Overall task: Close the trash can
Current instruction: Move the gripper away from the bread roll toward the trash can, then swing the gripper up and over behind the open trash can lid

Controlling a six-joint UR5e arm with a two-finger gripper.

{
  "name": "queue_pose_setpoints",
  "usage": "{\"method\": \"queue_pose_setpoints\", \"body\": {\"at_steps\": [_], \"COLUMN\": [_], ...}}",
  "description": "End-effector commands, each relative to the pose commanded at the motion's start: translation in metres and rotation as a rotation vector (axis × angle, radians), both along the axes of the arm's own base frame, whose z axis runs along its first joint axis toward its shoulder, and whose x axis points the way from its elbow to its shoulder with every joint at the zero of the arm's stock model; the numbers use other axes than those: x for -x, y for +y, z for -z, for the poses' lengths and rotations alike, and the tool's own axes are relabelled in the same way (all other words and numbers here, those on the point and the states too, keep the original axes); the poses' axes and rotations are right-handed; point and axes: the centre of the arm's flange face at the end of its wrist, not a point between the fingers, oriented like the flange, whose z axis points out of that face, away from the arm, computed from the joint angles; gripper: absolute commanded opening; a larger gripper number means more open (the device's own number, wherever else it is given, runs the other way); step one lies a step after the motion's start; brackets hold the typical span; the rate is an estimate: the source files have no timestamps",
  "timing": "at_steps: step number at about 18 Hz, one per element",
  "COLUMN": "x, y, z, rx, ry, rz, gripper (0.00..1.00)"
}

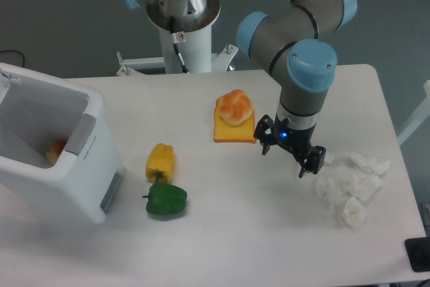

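The trash can is a large white boxy bin at the left of the table, standing open with its inside showing. Something orange lies inside it. A grey latch sits on its right rim and a grey panel on its side. Its lid is swung back at the far left, mostly out of frame. My gripper hangs over the table right of centre, far from the can. Its fingers are spread apart and hold nothing.
A yellow pepper and a green pepper lie just right of the can. A bun on an orange slab sits left of the gripper. Crumpled white paper lies at the right. The robot base stands behind.
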Motion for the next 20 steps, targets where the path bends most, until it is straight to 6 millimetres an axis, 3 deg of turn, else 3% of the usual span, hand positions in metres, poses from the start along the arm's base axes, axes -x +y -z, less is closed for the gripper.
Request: {"method": "queue_pose_setpoints", "body": {"at_steps": [9, 12, 14, 18, 20], "x": [-0.013, -0.022, -0.038, -0.074, -0.086], "y": [0.009, 0.003, 0.008, 0.025, 0.024], "z": [0.000, -0.009, -0.012, -0.040, -0.052], "rx": [0.001, -0.019, -0.026, -0.052, -0.068], "ry": [-0.005, -0.022, -0.035, -0.005, 0.003], "rz": [-0.014, -0.128, -0.195, -0.153, -0.163], "gripper": [1.00, 1.00, 1.00, 1.00, 1.00]}}
